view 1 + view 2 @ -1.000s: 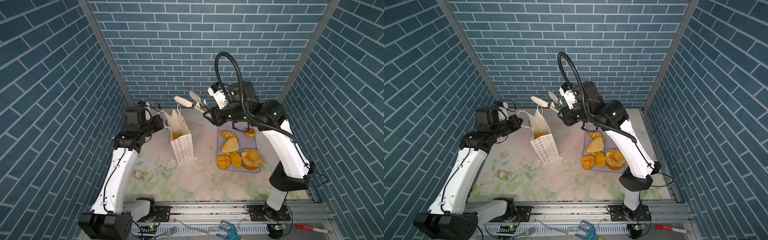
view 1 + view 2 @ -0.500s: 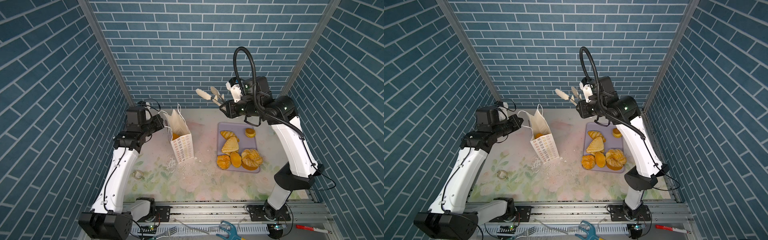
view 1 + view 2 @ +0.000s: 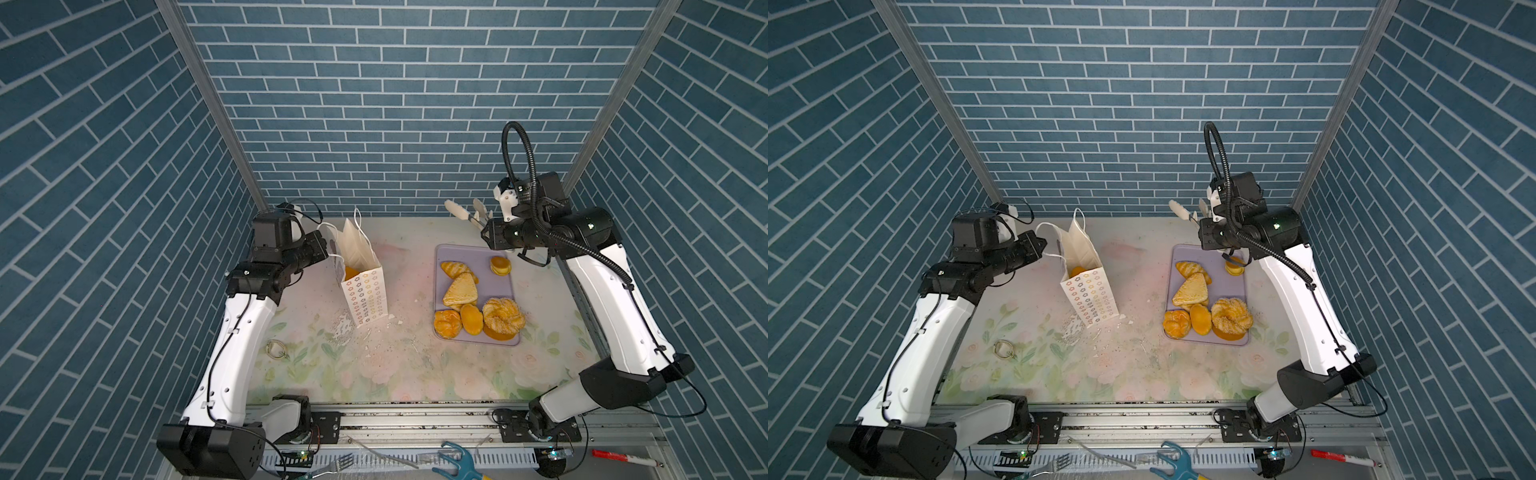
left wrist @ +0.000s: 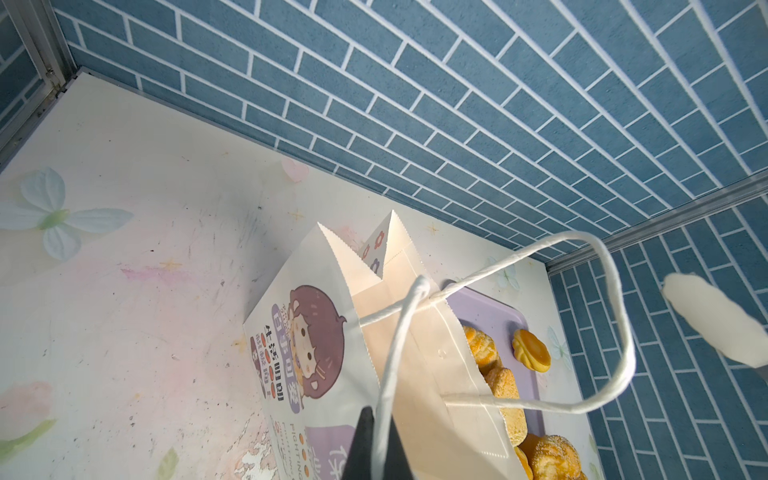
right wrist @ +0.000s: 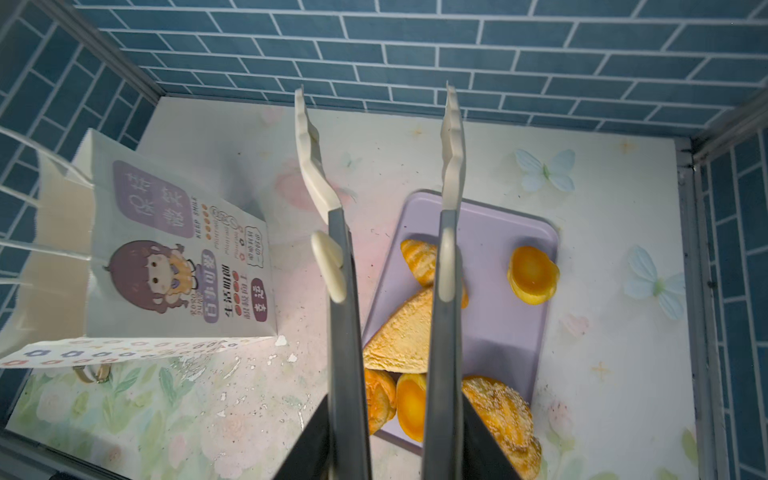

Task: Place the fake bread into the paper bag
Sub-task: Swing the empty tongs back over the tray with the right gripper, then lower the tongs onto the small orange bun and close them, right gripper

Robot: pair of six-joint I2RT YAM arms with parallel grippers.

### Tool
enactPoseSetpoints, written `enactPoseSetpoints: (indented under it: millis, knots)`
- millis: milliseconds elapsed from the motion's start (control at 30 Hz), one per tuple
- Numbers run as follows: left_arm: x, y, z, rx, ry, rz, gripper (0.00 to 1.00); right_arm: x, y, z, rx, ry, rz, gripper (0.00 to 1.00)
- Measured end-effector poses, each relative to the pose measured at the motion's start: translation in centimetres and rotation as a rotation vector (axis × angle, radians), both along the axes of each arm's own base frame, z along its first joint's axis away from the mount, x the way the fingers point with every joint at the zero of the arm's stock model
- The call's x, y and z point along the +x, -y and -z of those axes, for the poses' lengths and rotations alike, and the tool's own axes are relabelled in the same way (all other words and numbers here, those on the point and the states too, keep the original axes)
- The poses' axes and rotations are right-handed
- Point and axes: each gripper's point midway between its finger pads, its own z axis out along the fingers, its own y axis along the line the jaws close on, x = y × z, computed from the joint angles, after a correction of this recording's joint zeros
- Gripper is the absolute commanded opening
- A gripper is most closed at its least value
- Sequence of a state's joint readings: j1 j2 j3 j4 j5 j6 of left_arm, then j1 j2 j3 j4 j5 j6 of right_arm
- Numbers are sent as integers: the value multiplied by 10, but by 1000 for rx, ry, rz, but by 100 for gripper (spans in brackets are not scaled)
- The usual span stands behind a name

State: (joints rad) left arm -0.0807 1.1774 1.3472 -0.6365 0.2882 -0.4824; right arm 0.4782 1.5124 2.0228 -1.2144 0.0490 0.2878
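Left tool (image 4: 379, 451): clenched on a white cord handle (image 4: 399, 340) of the paper bag (image 3: 365, 293), at the bag's left side. In the left wrist view the cord runs straight into the dark jaws.
Right tool (image 3: 467, 210): released and empty, its long grey fingers (image 5: 451, 166) with cream tips standing apart. It is raised over the far end of the lavender tray (image 3: 500, 293), well apart from the bag.
Paper bag: upright on the floral desk (image 3: 374, 378), mouth open, left of the tray.
Fake bread (image 3: 471, 319): a croissant (image 3: 455, 268), triangle (image 3: 460, 291), round bun (image 3: 500, 265), sugar twist (image 3: 503, 314) and two smaller pieces lie on the tray. One orange piece (image 3: 351, 272) sits inside the bag.
Around: a metal ring (image 3: 276, 349) lies on the desk left of the bag and white flakes (image 3: 345, 330) lie in front of it. A fork (image 3: 334, 462) and red marker (image 3: 619, 456) lie beyond the front rail (image 3: 415, 419).
In the way: in the right wrist view the tool's own fingers cross the croissant and triangle. In a top view the right arm (image 3: 1296, 291) covers part of the round bun.
Hard to make out: something orange under the sugar twist shows only its edge, and the bag's depth is hidden.
View differences: the cartoon girl print (image 5: 153, 270) shows only in the wrist views. Both top views show the flower-ring side and the piece inside. In the left wrist view the bag hides most of the tray, and one cream fingertip (image 4: 706, 320) of the right tool shows.
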Motion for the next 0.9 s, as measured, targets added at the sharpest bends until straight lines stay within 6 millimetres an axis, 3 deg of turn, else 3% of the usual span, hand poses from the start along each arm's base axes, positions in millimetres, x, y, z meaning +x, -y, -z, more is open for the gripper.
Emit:
enactPoseSetpoints:
  millis: [200,533,900]
  knots:
    - [-1,0,-8,10,12,8,0,4,37,41,-15,-87,118,43]
    - [-6,0,-5,26,-7,19,0,9,72,132,-32,-282,224,44]
    - [-6,0,-7,45,-2,24,0,24,96,176,-112,-381,285,47]
